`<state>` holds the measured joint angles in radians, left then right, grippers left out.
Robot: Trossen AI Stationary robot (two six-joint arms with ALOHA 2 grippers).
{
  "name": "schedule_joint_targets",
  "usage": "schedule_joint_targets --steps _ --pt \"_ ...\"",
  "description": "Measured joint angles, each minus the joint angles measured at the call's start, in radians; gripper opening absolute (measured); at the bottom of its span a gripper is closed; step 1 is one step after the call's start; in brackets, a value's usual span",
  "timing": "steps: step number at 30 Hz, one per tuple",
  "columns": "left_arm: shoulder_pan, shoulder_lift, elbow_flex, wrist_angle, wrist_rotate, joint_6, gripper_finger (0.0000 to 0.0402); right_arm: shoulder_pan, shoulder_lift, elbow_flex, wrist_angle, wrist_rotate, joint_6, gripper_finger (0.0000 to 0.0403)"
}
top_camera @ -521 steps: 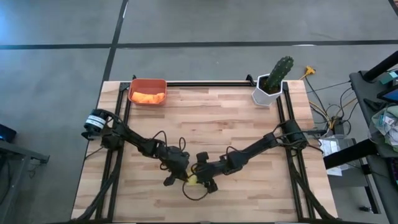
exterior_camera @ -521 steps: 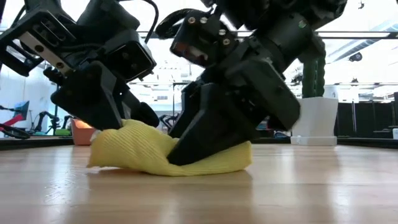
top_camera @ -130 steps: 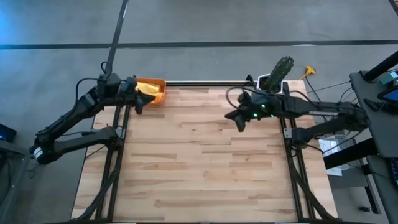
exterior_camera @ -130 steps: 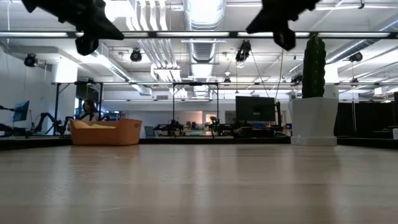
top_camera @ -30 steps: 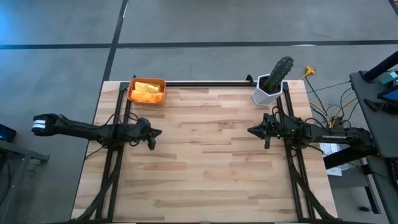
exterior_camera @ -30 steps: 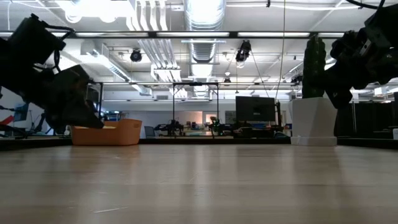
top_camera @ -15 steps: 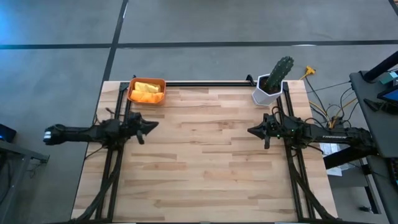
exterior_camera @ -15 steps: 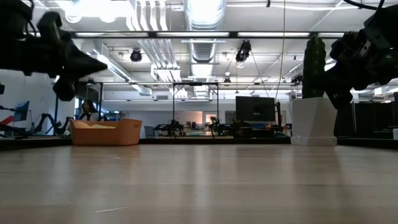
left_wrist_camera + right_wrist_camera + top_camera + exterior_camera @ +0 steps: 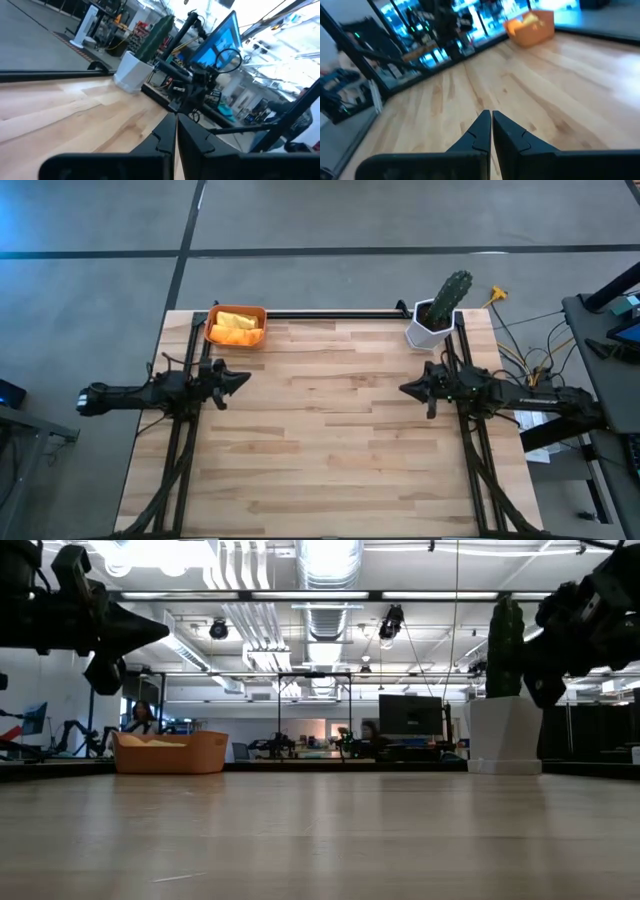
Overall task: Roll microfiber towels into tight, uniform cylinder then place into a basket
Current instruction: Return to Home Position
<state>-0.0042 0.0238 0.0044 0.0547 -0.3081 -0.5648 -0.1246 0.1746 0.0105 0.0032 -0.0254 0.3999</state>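
Note:
The red-orange basket [image 9: 236, 326] stands at the table's far left corner, with the yellow towel [image 9: 236, 319] and the orange towel [image 9: 238, 335] lying inside it. It also shows in the low view [image 9: 168, 753] and in the right wrist view [image 9: 530, 25]. My left gripper [image 9: 247, 377] is drawn back over the table's left edge, shut, holding nothing, its fingers [image 9: 176, 131] together. My right gripper [image 9: 403, 390] hangs at the right edge, shut and bare [image 9: 491, 120].
A white hexagonal pot with a green cactus [image 9: 440, 310] stands at the far right corner. Dark rails [image 9: 330, 313] run along the far edge and both sides. The wooden tabletop [image 9: 330, 430] lies bare between the arms. Cables trail off the right side.
My left gripper has risen and drawn back a little toward the table's left edge, tipping up from a downward slant to level. It has opened and shut again.

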Motion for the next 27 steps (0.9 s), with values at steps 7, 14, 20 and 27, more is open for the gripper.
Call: schedule_joint_targets --steps 7,14,20,27 --pt "0.0 0.0 0.0 -0.001 -0.001 0.0 0.0 0.0 -0.148 0.0 0.001 0.0 0.0 0.0011" --pt "-0.003 0.0 0.0 0.005 -0.002 0.0 0.0 0.071 -0.175 -0.001 0.004 0.001 0.0 0.0011" --pt "-0.023 0.0 0.0 0.048 -0.006 0.001 0.0 0.222 -0.175 -0.001 0.004 0.0 0.0 0.0011" --pt "-0.025 0.0 0.0 0.006 -0.003 0.002 0.0 0.251 -0.175 -0.001 0.004 0.0 0.0 0.0011"
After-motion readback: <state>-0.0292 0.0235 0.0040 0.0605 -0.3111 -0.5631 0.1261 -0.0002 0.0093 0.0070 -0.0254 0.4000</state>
